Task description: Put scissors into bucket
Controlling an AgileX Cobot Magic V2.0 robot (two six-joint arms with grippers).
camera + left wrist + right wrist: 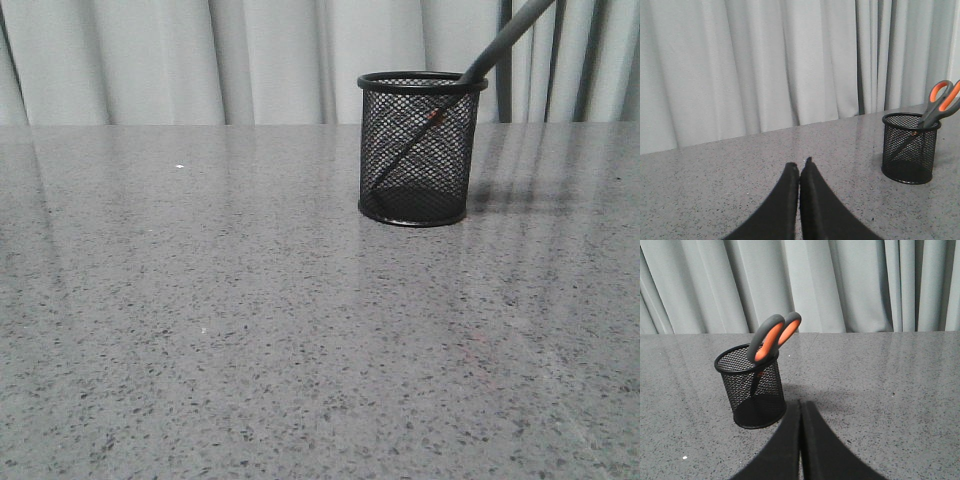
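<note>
The black wire-mesh bucket (414,150) stands upright on the grey speckled table at the back right. The scissors (505,38) stand inside it, blades down, leaning on the rim with the grey handles sticking out above. The orange-lined loops show in the left wrist view (942,102) and the right wrist view (771,337), with the bucket below them (909,149) (751,387). My left gripper (800,164) is shut and empty, well apart from the bucket. My right gripper (800,402) is shut and empty, well above the table, with the bucket ahead and to the left in its wrist view. Neither gripper shows in the front view.
A pale pleated curtain (200,60) hangs behind the table's far edge. The grey speckled table (250,330) stretches wide in front of and to the left of the bucket.
</note>
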